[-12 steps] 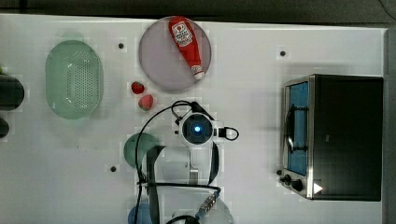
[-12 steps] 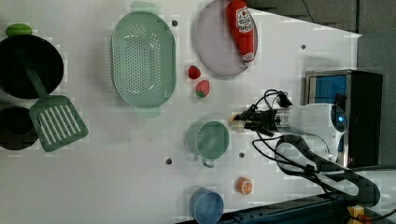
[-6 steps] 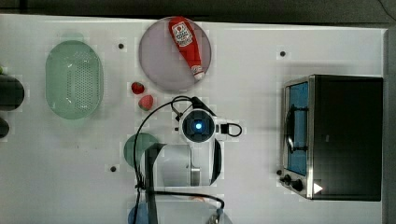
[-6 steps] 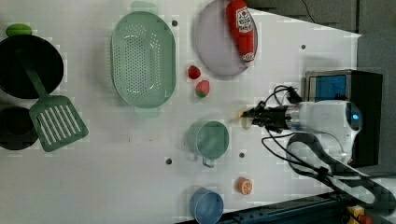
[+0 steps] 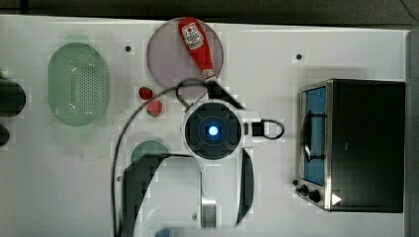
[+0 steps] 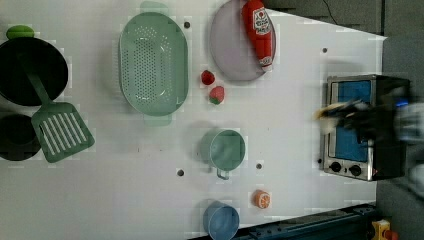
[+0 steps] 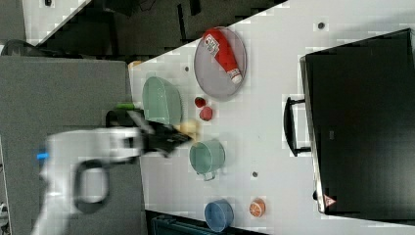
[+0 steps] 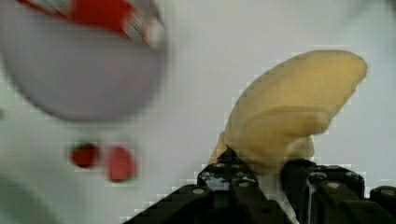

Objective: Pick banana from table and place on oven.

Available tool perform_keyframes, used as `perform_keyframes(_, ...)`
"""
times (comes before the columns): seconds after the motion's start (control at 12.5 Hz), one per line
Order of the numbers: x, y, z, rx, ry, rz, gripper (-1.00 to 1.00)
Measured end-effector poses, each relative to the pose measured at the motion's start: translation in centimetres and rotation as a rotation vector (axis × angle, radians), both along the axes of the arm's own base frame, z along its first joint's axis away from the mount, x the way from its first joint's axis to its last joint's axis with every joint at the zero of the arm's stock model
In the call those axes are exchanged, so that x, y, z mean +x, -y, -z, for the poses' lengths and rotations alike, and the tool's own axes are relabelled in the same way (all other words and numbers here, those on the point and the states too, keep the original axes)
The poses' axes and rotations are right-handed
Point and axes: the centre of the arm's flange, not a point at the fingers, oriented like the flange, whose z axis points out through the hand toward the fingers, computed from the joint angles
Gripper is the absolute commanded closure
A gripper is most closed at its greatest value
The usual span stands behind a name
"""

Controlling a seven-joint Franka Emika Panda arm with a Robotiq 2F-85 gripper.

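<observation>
The fingers [image 8: 261, 175] are clenched on the banana [image 8: 289, 116], lifted above the table [image 5: 267, 59] at frame centre. The carry is in hand; next it must travel right over the oven [image 5: 368, 143] and lower.

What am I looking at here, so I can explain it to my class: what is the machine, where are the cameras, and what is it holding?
It is one robot arm over a white table. Three cameras watch from off the arm; a fourth sits on its wrist. Its end effector grips a pale yellow banana, lifted clear of the table. On the table are a toaster oven, a ketchup bottle lying on a plate, two strawberries, a green colander, cups and an orange slice.
</observation>
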Motion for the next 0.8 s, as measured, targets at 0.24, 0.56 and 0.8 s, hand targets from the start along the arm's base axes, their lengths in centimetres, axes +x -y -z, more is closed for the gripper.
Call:
perform_keyframes(0.24,-0.7,1.8,-13.1,0.005,0.083,0.041,0.53)
perform_keyframes(0.56,-1.7,10.7,-17.6,0.055,0.121,0.166,0.53)
perform_keyframes(0.8,-0.6,21.6,-10.9,0.034,0.005,0.238,0.53)
